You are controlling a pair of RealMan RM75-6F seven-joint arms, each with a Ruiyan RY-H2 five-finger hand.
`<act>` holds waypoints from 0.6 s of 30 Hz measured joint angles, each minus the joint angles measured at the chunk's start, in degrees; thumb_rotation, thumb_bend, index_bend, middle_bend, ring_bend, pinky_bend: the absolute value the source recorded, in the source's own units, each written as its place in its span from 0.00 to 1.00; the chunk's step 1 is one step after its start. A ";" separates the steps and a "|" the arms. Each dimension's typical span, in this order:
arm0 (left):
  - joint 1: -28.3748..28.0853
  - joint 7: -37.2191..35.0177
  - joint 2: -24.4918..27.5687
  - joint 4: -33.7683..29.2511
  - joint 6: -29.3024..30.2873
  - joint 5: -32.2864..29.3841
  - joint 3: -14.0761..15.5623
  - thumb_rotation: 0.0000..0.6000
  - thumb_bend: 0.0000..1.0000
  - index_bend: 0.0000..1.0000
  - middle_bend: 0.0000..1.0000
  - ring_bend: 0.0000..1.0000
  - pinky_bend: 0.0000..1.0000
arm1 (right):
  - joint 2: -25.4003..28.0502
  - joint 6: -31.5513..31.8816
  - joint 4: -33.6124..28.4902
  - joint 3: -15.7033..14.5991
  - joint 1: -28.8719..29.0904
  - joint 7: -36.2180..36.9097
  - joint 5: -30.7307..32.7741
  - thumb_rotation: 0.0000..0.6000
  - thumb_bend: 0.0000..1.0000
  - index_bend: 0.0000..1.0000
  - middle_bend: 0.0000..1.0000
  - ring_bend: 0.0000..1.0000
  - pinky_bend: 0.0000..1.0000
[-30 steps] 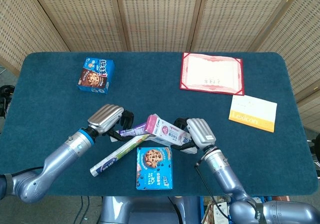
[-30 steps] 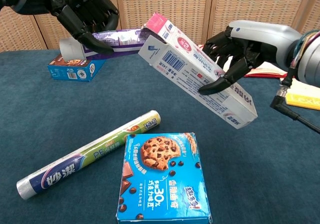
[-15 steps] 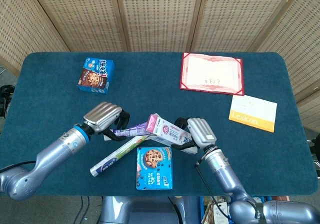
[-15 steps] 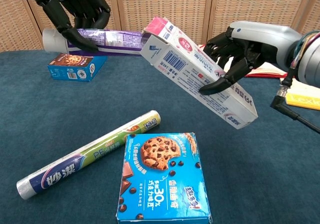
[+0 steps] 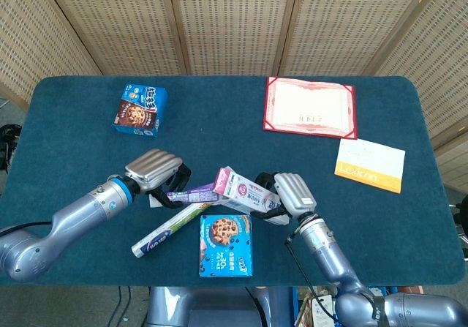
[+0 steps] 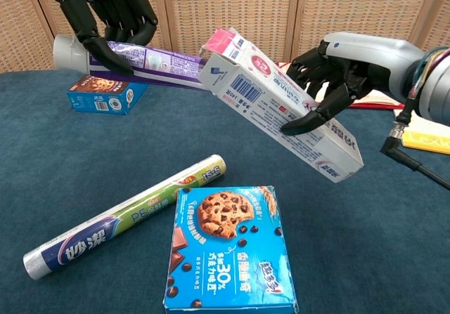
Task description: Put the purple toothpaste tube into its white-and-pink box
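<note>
My left hand (image 5: 152,170) (image 6: 105,8) grips the purple toothpaste tube (image 6: 140,55) (image 5: 189,193) near its white cap end, holding it in the air. The tube's flat end meets the open pink-flapped end of the white-and-pink box (image 6: 281,110) (image 5: 245,191). My right hand (image 6: 337,75) (image 5: 290,192) holds that box tilted, its open end up and to the left, its far end lower right. How far the tube's tip reaches into the box is hidden by the flap.
Below the held items lie a foil-wrap roll (image 6: 126,216) and a blue cookie box (image 6: 228,258). A second, smaller cookie box (image 5: 140,110) sits far left. A red certificate folder (image 5: 311,106) and a yellow-white Lexicon card (image 5: 369,164) lie at the right.
My left hand drew the tube back to the left, then tilted its cap end up, so the tube now slants down toward the box mouth. The box stayed nearly still.
</note>
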 measured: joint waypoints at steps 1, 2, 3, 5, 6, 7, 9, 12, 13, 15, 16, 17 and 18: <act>-0.31 0.16 -0.03 0.00 0.30 -0.22 0.17 1.00 0.49 0.90 0.68 0.55 0.52 | 0.01 0.00 0.03 0.00 -0.02 0.05 0.00 1.00 0.08 0.70 0.58 0.46 0.53; -0.76 0.36 -0.08 -0.02 0.80 -0.57 0.38 1.00 0.49 0.90 0.68 0.55 0.52 | 0.01 -0.01 0.05 -0.01 -0.04 0.09 0.00 1.00 0.08 0.70 0.58 0.46 0.53; -1.02 0.50 -0.13 -0.04 1.21 -0.79 0.48 1.00 0.49 0.90 0.68 0.55 0.52 | 0.03 -0.02 0.11 -0.05 -0.08 0.11 0.03 1.00 0.08 0.70 0.58 0.46 0.53; -1.53 0.84 -0.24 -0.18 2.31 -1.20 0.63 1.00 0.49 0.90 0.68 0.55 0.52 | 0.05 -0.08 0.16 -0.11 -0.12 0.17 0.06 1.00 0.08 0.70 0.58 0.46 0.53; -1.76 0.95 -0.26 -0.31 2.81 -1.44 0.68 1.00 0.49 0.90 0.68 0.55 0.52 | 0.06 -0.16 0.18 -0.15 -0.14 0.25 0.06 1.00 0.08 0.70 0.58 0.46 0.53; -2.00 1.06 -0.27 -0.47 3.27 -1.71 0.72 1.00 0.49 0.90 0.68 0.55 0.52 | 0.06 -0.22 0.21 -0.19 -0.15 0.29 0.06 1.00 0.08 0.70 0.58 0.46 0.53; -2.39 1.27 -0.27 -0.78 4.18 -2.10 0.75 1.00 0.49 0.90 0.68 0.55 0.52 | 0.03 -0.33 0.26 -0.23 -0.16 0.39 0.05 1.00 0.08 0.70 0.58 0.46 0.53; -2.97 1.46 -0.23 -1.49 5.44 -2.83 0.77 1.00 0.49 0.90 0.68 0.55 0.52 | 0.02 -0.42 0.18 -0.30 -0.18 0.48 -0.10 1.00 0.08 0.70 0.58 0.46 0.53; -3.30 1.61 -0.24 -1.66 5.48 -3.24 0.96 1.00 0.49 0.90 0.68 0.55 0.52 | 0.03 -0.40 0.10 -0.30 -0.20 0.52 -0.14 1.00 0.08 0.70 0.58 0.46 0.53; -3.73 1.79 -0.41 -1.72 5.43 -3.80 1.30 1.00 0.49 0.90 0.68 0.55 0.52 | 0.13 -0.36 -0.14 -0.29 -0.26 0.58 -0.26 1.00 0.08 0.70 0.58 0.46 0.53; -3.90 1.86 -0.54 -1.71 5.41 -4.04 1.46 1.00 0.49 0.90 0.68 0.55 0.52 | 0.17 -0.34 -0.21 -0.28 -0.27 0.58 -0.29 1.00 0.08 0.70 0.58 0.46 0.53; -4.12 1.95 -0.75 -1.66 5.40 -4.35 1.68 1.00 0.49 0.90 0.68 0.55 0.52 | 0.20 -0.32 -0.29 -0.26 -0.27 0.57 -0.32 1.00 0.08 0.70 0.58 0.46 0.53; -4.28 2.01 -0.92 -1.59 5.39 -4.59 1.86 1.00 0.49 0.90 0.68 0.55 0.52 | 0.25 -0.30 -0.42 -0.24 -0.27 0.55 -0.34 1.00 0.08 0.70 0.58 0.46 0.53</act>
